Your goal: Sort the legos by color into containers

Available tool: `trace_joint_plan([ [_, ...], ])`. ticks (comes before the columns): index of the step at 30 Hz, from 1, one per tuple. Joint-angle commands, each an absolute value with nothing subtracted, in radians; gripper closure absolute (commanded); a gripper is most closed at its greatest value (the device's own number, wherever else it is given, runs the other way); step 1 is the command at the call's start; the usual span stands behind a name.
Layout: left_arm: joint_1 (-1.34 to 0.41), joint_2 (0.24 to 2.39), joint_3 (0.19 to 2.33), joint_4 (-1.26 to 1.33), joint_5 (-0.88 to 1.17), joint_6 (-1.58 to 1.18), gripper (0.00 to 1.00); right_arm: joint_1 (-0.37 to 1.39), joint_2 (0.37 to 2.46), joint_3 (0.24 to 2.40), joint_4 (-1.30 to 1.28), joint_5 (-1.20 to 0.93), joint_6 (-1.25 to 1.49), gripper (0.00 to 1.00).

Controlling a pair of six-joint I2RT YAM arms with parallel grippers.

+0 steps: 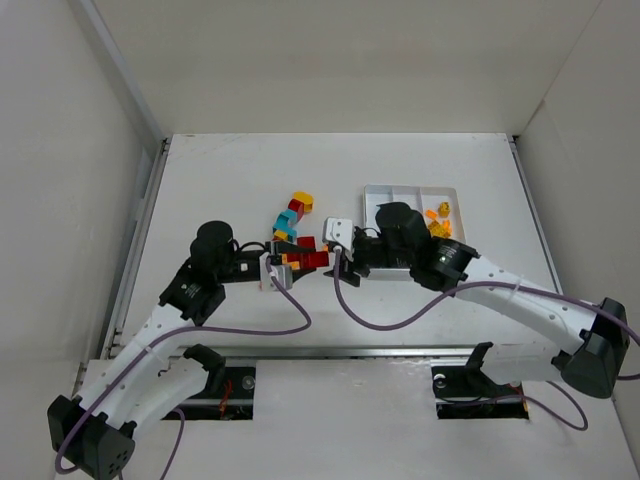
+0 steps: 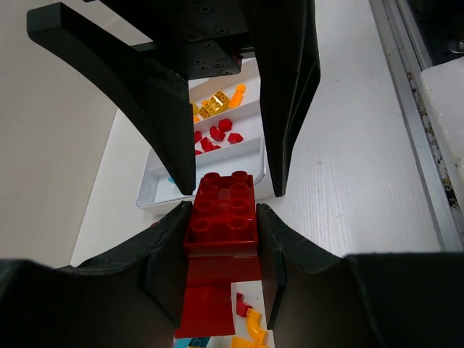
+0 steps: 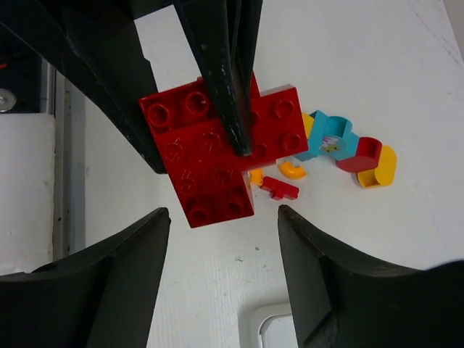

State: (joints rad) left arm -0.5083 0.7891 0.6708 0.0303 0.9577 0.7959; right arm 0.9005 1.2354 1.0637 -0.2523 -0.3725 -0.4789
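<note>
My left gripper (image 2: 222, 217) is shut on a stack of joined red legos (image 2: 221, 210), held above the table between the two arms. The same red legos (image 3: 210, 152) show in the right wrist view, with the left gripper's black fingers across them. Just short of the stack's near edge, my right gripper (image 3: 221, 225) stands open with nothing between its fingers. From above, the left gripper (image 1: 283, 262) and right gripper (image 1: 335, 265) face each other across the red legos (image 1: 312, 255). The white tray of containers (image 1: 410, 188) lies to the right, with red and yellow pieces inside (image 2: 214, 134).
Loose legos lie on the table behind the grippers: teal (image 3: 330, 138), a rounded red one (image 3: 366, 152), yellow (image 3: 384, 170), a tiny red piece (image 3: 279, 190) and an orange curve (image 3: 293, 170). A small white camera housing sits on the right gripper. White walls enclose the table.
</note>
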Motion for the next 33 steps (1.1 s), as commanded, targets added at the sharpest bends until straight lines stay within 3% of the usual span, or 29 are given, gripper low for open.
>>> trace_joint_plan([
  [1,-0.506,0.781,0.716,0.04,1.017,0.796,1.0,0.928,1.241,1.126,-0.216,-0.348,-0.525,0.33],
  [7,-0.506,0.781,0.716,0.031,1.017,0.796,1.0,0.939,1.261,1.147,-0.207,-0.327,-0.525,0.36],
  [12,-0.506,0.781,0.716,0.04,1.017,0.787,1.0,0.948,1.314,1.187,-0.219,-0.341,-0.514,0.53],
  [14,-0.506,0.781,0.716,0.054,1.017,0.778,1.0,0.948,1.333,1.204,-0.254,-0.35,-0.514,0.64],
  [15,-0.506,0.781,0.716,0.063,1.017,0.778,1.0,0.948,1.353,1.227,-0.268,-0.35,-0.514,0.84],
  [16,-0.506,0.781,0.716,0.063,1.026,0.769,1.0,0.948,1.364,1.239,-0.284,-0.36,-0.502,0.93],
  [17,-0.506,0.781,0.716,0.063,1.026,0.769,1.0,0.948,1.373,1.249,-0.296,-0.36,-0.502,1.0],
  [18,-0.506,0.781,0.716,0.063,1.026,0.769,1.0,0.948,1.373,1.249,-0.308,-0.36,-0.502,1.0],
  [19,-0.506,0.781,0.716,0.063,1.026,0.769,0.95,0.948,1.373,1.249,-0.308,-0.36,-0.492,1.0],
  [20,-0.506,0.781,0.716,0.063,1.026,0.769,0.73,0.948,1.373,1.249,-0.308,-0.36,-0.492,1.0],
  [22,-0.506,0.781,0.707,0.042,1.026,0.769,0.55,0.948,1.343,1.211,-0.267,-0.36,-0.492,1.0],
  [29,-0.506,0.761,0.698,-0.002,1.008,0.782,0.25,0.948,1.273,1.143,-0.233,-0.341,-0.492,1.0],
  [33,-0.506,0.741,0.687,-0.023,0.927,0.782,0.16,0.948,1.264,1.143,-0.258,-0.341,-0.483,1.0],
])
